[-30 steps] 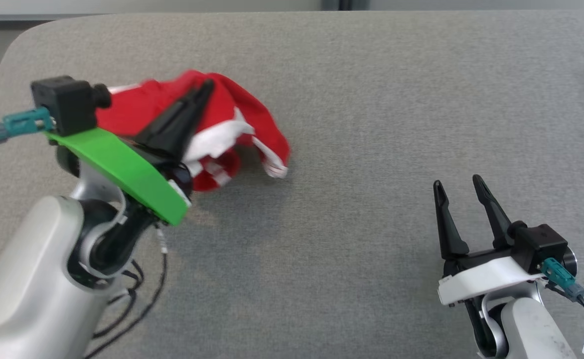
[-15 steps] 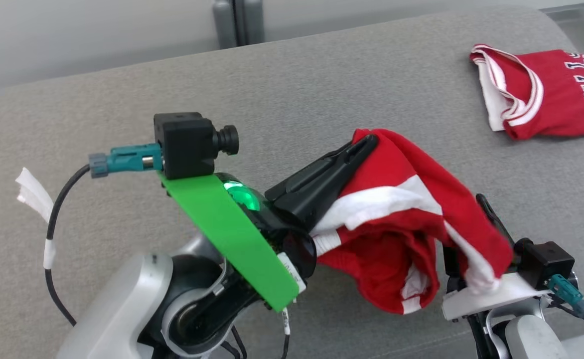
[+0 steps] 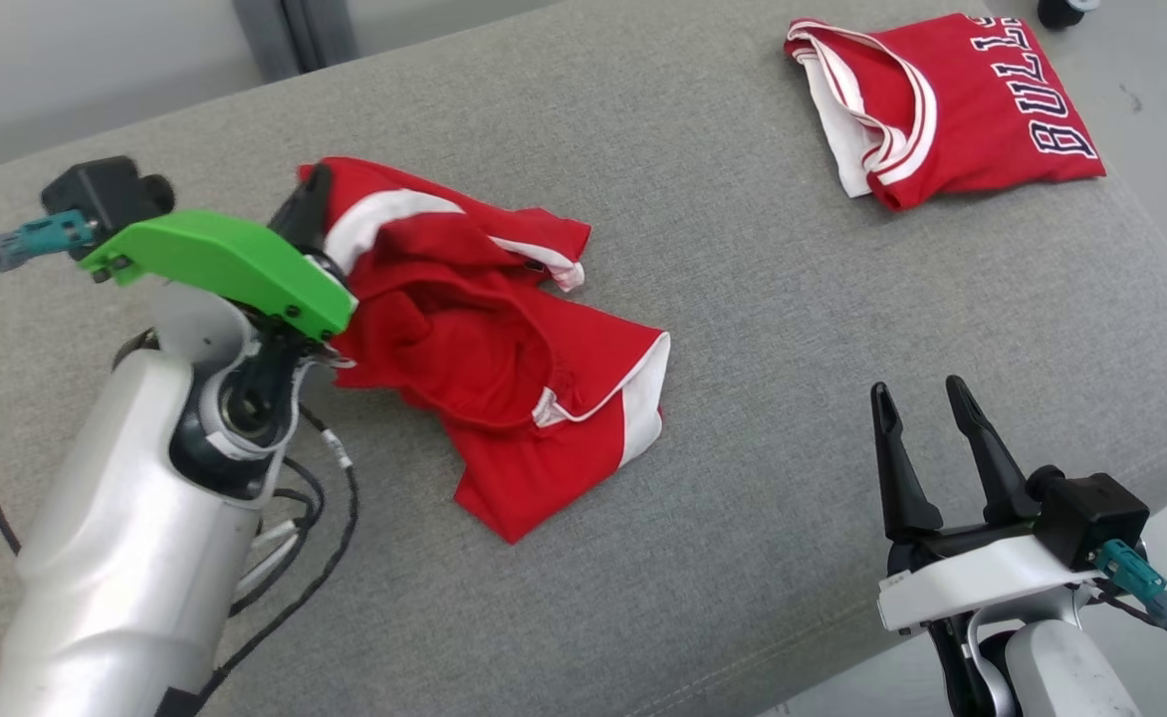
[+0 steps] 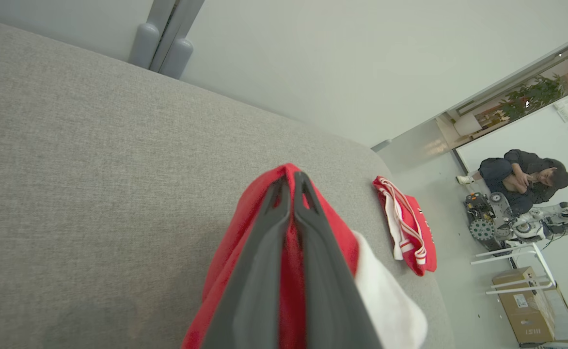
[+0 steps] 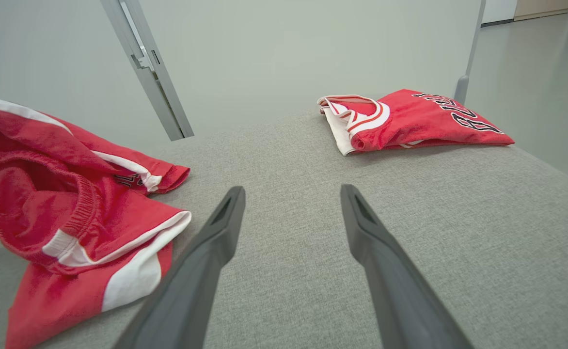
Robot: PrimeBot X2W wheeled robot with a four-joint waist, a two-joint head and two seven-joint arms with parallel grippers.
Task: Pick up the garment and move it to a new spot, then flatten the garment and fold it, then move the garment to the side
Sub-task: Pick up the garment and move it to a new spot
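Red garment (white stripes).

Grey fabric surface, pale wall, glossy grey floor

- left claw tips half buried in garment folds, head view
- garment cut by left edge, right wrist view
- folded jersey lettering end unreadable
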